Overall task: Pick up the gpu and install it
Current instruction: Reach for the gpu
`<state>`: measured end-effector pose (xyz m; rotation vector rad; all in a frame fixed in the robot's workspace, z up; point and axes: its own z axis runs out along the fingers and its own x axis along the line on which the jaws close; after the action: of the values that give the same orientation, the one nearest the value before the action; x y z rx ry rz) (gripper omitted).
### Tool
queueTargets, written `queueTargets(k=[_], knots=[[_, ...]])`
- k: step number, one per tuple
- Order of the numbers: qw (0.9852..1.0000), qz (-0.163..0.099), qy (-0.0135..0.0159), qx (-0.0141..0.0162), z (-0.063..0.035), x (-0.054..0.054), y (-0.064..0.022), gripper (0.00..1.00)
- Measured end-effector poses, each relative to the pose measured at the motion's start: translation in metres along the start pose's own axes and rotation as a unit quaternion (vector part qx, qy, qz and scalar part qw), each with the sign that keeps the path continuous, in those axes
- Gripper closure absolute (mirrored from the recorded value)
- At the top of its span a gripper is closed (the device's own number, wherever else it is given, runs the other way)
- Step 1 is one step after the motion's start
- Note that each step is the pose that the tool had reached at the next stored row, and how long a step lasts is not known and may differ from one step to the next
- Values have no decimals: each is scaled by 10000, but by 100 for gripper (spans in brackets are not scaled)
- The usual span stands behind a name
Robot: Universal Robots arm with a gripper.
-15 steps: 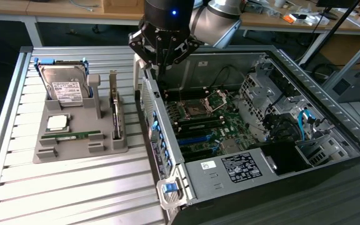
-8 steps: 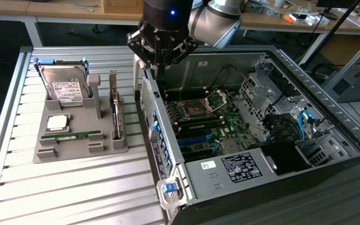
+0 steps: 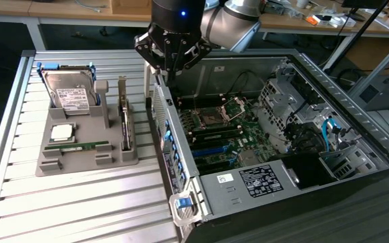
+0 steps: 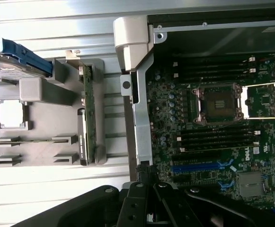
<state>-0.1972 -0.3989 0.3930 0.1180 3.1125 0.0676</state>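
Exterior view – arm: the arm (image 3: 238, 20) hung over the side wall of the open computer case (image 3: 356, 144).
Exterior view – jaws: closed together and gripping nothing, their tips just above that wall's top edge.
Exterior view – gpu: the gpu (image 3: 124, 121) stood on edge in a slot of the grey holder (image 3: 79, 159) on the slatted worktop (image 3: 79, 202). Its silver bracket pointed up. It sat lower than the jaws, toward the exterior view's left of them, and clearly apart from them.
Exterior view – holder's other parts: a hard drive (image 3: 69, 93), a processor chip (image 3: 62, 132) and a memory stick (image 3: 79, 148).
Wrist view – gpu: the gpu (image 4: 86, 113) was seen edge-on in the holder (image 4: 38, 127), near the case's outer wall.
Wrist view – jaws: dark, pressed shut and empty. The gpu lay apart from them, outside the case.
Wrist view – case interior: the motherboard (image 4: 213, 142) lay bare, with an open processor socket (image 4: 218, 104).
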Motion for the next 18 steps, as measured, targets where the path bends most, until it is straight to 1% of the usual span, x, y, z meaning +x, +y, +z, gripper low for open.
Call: queueTargets(k=[18], knots=[[10000,0,0,0,0,69,-5,89]])
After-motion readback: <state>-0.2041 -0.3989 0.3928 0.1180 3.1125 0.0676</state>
